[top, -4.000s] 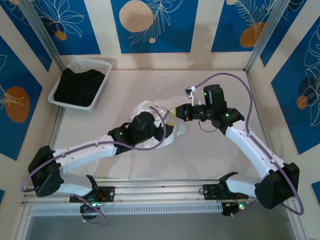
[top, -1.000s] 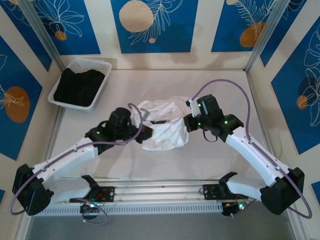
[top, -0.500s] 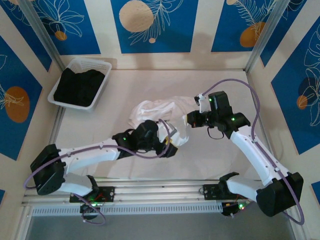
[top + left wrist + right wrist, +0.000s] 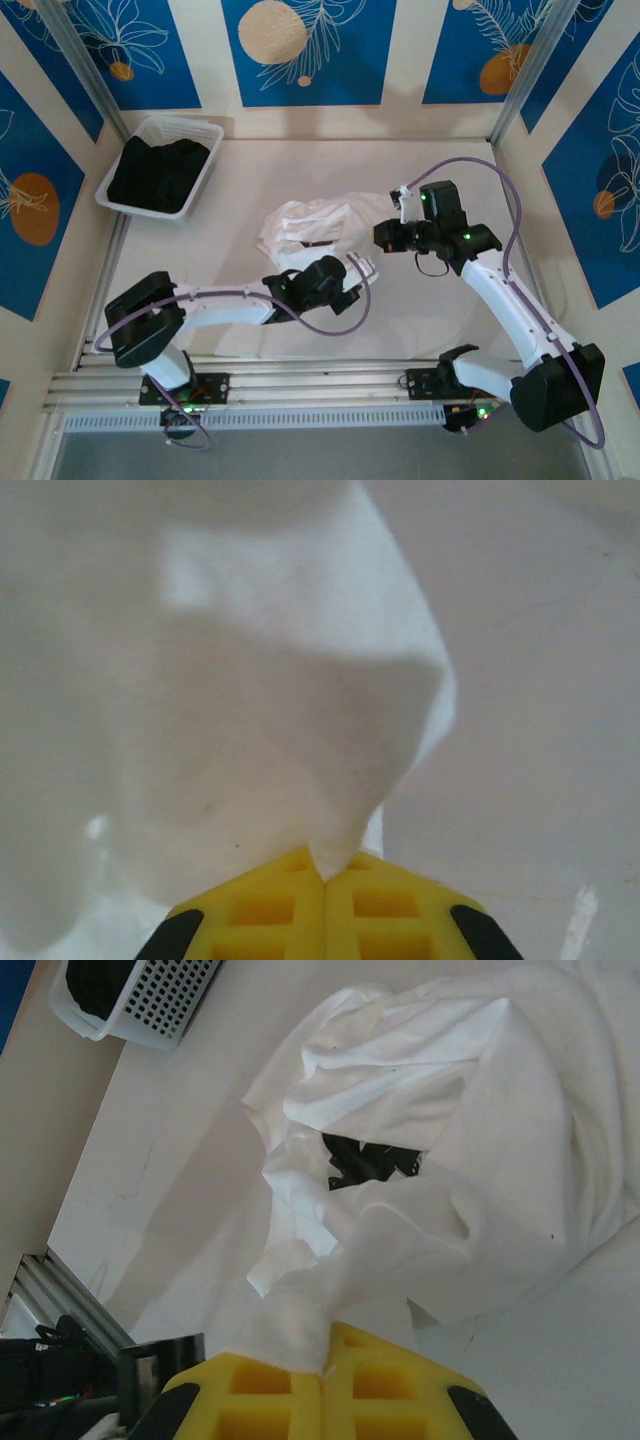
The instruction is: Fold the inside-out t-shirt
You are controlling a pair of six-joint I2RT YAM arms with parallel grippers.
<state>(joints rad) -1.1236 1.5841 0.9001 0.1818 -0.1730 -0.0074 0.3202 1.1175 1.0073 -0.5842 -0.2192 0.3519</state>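
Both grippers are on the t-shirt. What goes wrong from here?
1. The left gripper pinches only a thin tip of the t-shirt; a pull may slip it free.
2. The right gripper holds a twisted bunch, so spreading may leave the crumpled shirt twisted, not flat.

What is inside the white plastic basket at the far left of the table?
A black garment lies bunched inside the white basket, filling most of it. The garment covers the basket's floor, so whether anything lies underneath cannot be seen.
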